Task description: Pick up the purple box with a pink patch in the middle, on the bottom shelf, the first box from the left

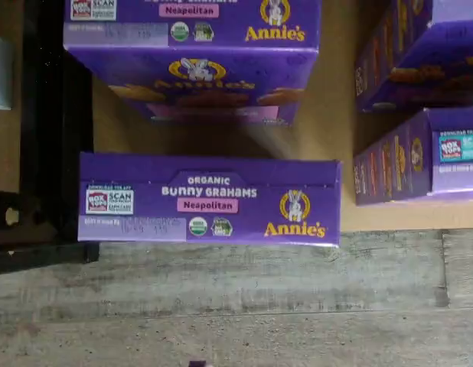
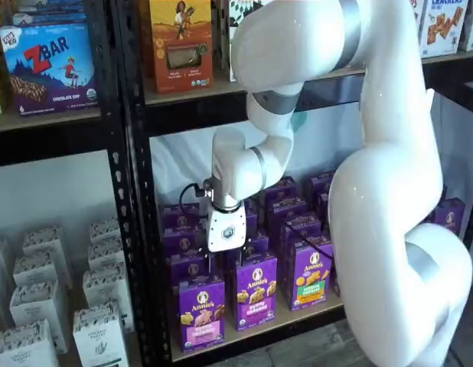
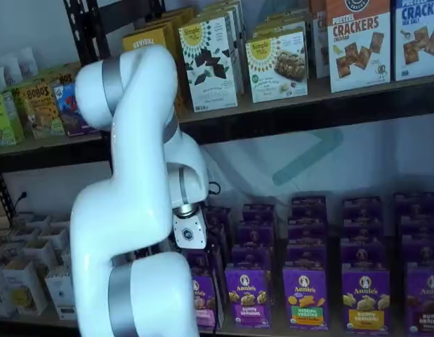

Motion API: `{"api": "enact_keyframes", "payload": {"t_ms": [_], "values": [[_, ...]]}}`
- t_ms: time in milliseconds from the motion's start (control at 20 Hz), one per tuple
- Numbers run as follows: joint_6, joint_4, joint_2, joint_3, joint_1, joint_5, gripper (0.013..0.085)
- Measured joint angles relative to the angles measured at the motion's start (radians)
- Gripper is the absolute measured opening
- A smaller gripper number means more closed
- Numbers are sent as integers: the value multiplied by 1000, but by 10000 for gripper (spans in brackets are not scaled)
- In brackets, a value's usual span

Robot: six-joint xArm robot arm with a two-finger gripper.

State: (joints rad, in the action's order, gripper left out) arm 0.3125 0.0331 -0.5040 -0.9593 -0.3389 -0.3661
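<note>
The purple box (image 1: 210, 199) shows its top in the wrist view, with a pink "Neapolitan" patch and the Annie's logo, at the front edge of the bottom shelf (image 1: 328, 130). In a shelf view it stands upright at the front left of its row (image 2: 201, 312). In a shelf view (image 3: 205, 302) the arm partly hides it. My gripper (image 2: 225, 243) hangs above and a little behind this box. Its white body shows in both shelf views (image 3: 189, 233). Its fingers are wide open.
A like box (image 1: 194, 46) stands right behind the purple box. A yellow-patch box (image 2: 256, 290) and a green-patch box (image 2: 311, 273) stand to its right. A black rack post (image 2: 137, 229) is close on its left. White boxes (image 2: 99, 306) fill the neighbouring rack.
</note>
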Motion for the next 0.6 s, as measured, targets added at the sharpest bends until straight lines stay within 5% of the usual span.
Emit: {"api": "enact_keyframes", "payload": {"t_ms": [600], "values": [[24, -20, -55, -76, -5, -35, 850]]}}
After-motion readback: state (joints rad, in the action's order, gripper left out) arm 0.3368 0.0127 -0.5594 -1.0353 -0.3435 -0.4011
